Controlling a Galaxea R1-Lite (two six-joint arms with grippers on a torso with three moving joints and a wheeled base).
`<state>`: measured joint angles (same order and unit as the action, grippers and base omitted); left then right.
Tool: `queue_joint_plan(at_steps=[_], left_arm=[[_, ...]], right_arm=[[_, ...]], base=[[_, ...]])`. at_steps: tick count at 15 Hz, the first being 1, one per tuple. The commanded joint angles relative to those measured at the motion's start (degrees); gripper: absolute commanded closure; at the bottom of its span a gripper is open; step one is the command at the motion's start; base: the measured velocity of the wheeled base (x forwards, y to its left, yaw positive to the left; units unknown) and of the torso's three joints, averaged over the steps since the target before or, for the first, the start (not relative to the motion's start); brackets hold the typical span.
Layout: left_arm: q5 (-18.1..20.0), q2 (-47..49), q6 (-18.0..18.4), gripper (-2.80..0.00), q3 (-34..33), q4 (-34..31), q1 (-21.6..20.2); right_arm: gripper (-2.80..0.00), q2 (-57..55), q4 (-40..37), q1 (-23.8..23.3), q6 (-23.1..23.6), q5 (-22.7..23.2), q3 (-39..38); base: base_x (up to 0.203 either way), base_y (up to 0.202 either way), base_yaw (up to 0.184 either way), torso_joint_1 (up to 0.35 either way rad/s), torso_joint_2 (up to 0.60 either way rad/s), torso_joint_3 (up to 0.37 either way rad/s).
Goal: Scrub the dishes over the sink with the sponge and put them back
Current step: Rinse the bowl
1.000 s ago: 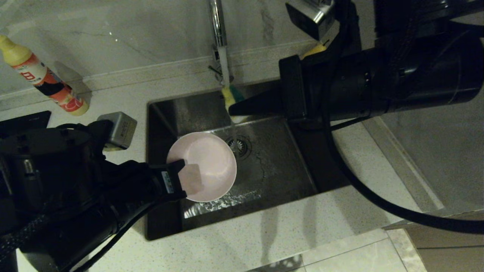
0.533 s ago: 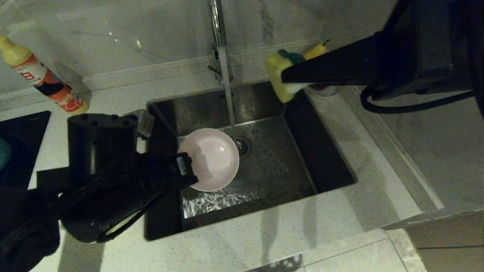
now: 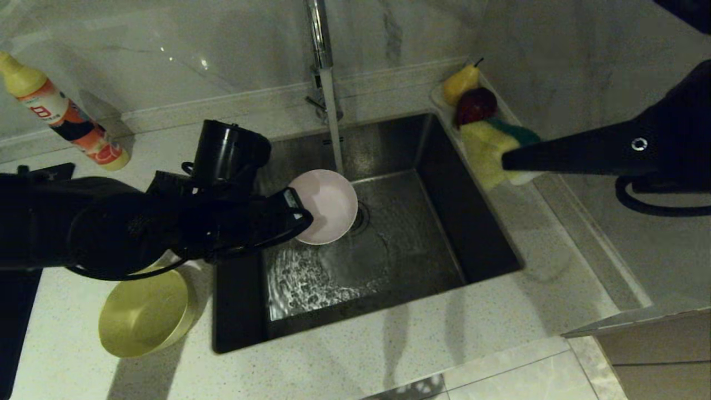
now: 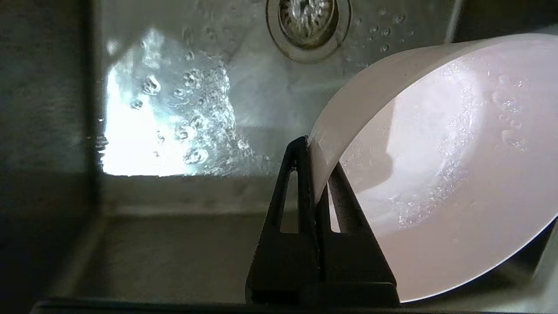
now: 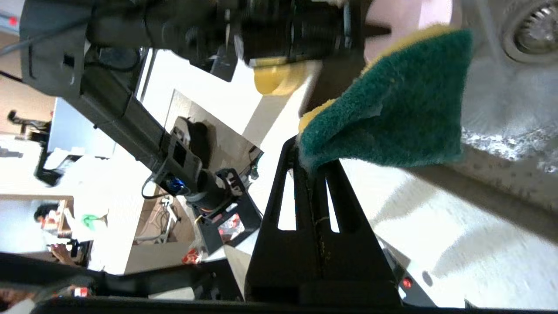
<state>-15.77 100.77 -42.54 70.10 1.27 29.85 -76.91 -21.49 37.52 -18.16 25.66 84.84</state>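
The pink bowl (image 3: 328, 206) is pinched by its rim in the left gripper (image 3: 297, 214) at frame centre, over the sink (image 3: 444, 166), tilted beside the tap's stream. At the right, above the counter, the sponge (image 3: 489, 150) is clamped by the right gripper (image 3: 508, 162). A yellow bowl (image 3: 141, 314) sits lower left, seemingly on the counter.

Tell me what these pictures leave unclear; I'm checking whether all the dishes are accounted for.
- Light blue bowl: in no view.
- Yellow bowl: head view, top part hidden by the left arm.
- Pink bowl: left wrist view cuts off its far rim.
- Sponge: right end effector covers part.
- Tap: its top is cut off.
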Motion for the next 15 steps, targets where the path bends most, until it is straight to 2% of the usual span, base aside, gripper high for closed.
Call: queue_joint_plan(at_steps=[1, 4, 8, 15], left_arm=[[-0.1, 4.8, -2.4, 0.0, 6.2, -3.3, -0.7], [-0.1, 7.0, -2.9, 0.0, 10.2, -5.3, -0.9], [0.0, 8.8, -3.1, 0.0, 15.0, -7.6, -1.0], [0.0, 8.3, -4.5, 0.0, 15.2, -8.8, -0.9]], right_arm=[[0.0, 2.4, 0.3, -1.5, -0.2, 0.7, -2.5], [0.0, 2.8, 4.6, -1.8, -0.3, 1.8, -5.3], [0.0, 2.8, 5.2, -1.9, -0.3, 1.8, -6.1], [0.0, 2.7, 5.2, -2.8, -0.2, 2.3, -6.7]], base=[[0.0, 0.0, 0.0, 0.0, 0.0, 0.0], [0.0, 0.0, 0.0, 0.0, 0.0, 0.0], [0.0, 0.0, 0.0, 0.0, 0.0, 0.0], [0.0, 0.0, 0.0, 0.0, 0.0, 0.0]])
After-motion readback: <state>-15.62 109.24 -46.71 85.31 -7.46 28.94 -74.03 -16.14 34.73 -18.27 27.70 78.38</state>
